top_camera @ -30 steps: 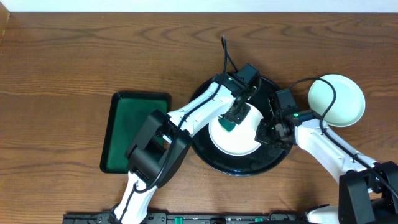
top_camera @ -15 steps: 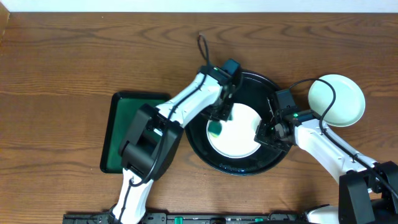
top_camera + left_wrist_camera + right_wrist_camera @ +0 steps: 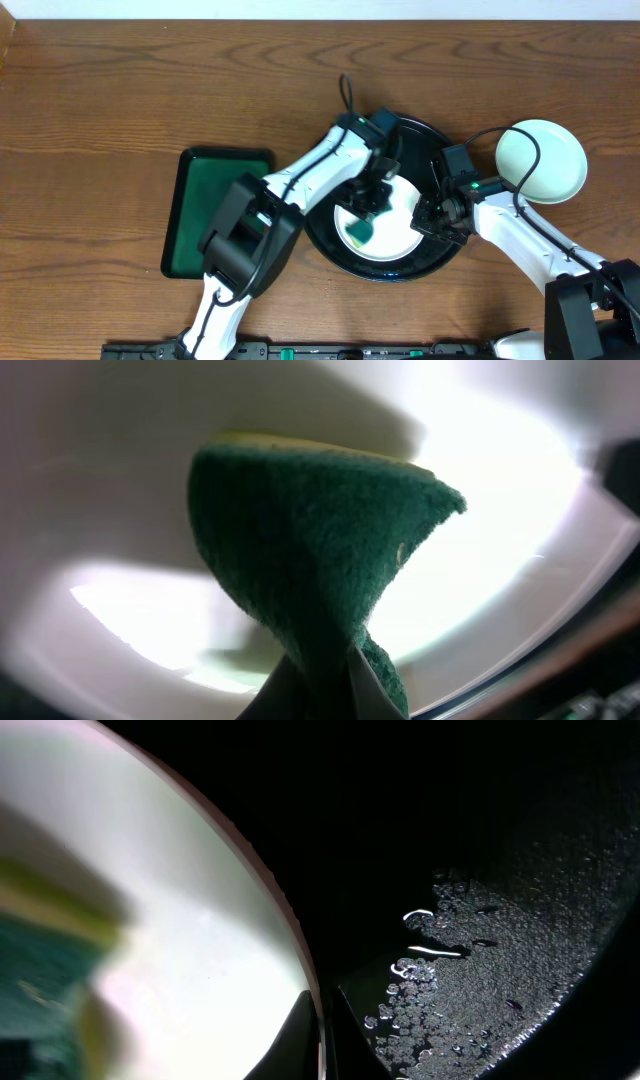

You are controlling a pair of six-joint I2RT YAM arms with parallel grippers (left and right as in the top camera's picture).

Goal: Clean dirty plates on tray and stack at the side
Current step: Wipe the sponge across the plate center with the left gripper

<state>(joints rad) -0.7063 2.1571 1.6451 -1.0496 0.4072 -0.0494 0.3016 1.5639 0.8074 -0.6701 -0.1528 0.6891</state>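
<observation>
plate (image 3: 396,230) flat in tray (image 3: 392,274). left gripper (image 3: 370,208), arm angled in from left, clamps green sponge (image 3: 320,550) onto it; right gripper (image 3: 428,213) pinches plate's right rim.

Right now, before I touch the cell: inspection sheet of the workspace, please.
Surface: wooden table, no spills seen.
Job's things: tray plate lies on the black tray; side plate sits on the table to the tray's right; droplets on the tray floor.
Clutter: green rectangular tray, left of the black tray.
Grippers: left gripper shut on green sponge over the tray plate; right gripper shut on the tray plate's rim.
Cables: cable loop above the left arm; second cable arcs over the side plate.
Surroundings: wall strip at the far edge.
</observation>
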